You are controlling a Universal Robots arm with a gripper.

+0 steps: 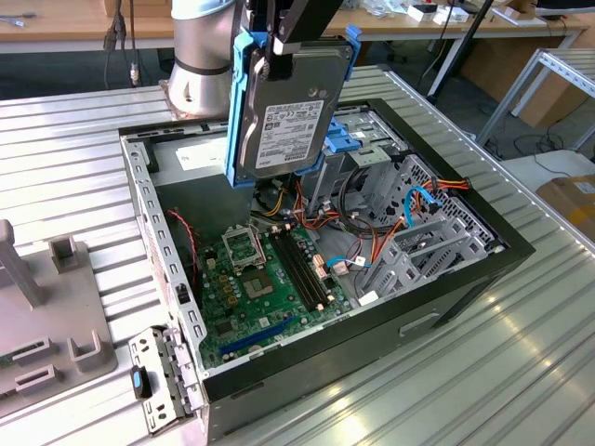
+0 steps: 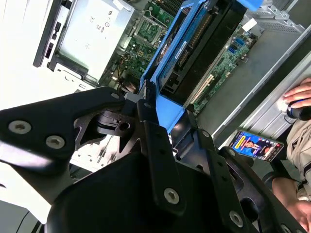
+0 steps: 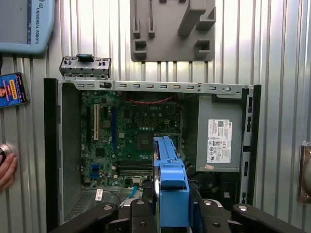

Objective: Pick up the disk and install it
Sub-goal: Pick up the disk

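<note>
The disk [image 1: 288, 116], a silver-grey drive with a white label and blue bracket rails, hangs upright in the air above the open computer case [image 1: 446, 307]. My gripper [image 1: 279, 42] is shut on its upper edge. In the first wrist view the disk [image 3: 170, 187] shows edge-on, blue rail toward the camera, over the near part of the motherboard [image 3: 131, 131]. In the second wrist view the black fingers [image 2: 151, 138] clamp the blue rail of the disk [image 2: 194, 53], which points down into the case.
Inside the case are a grey power-supply box [image 3: 218, 131], a metal drive cage [image 1: 418, 232] and loose cables [image 1: 363, 223]. A grey fixture block [image 1: 56, 297] sits on the ribbed table at the exterior view's left. A phone [image 3: 12, 90] and a person's hand [image 3: 6, 170] lie beside the case.
</note>
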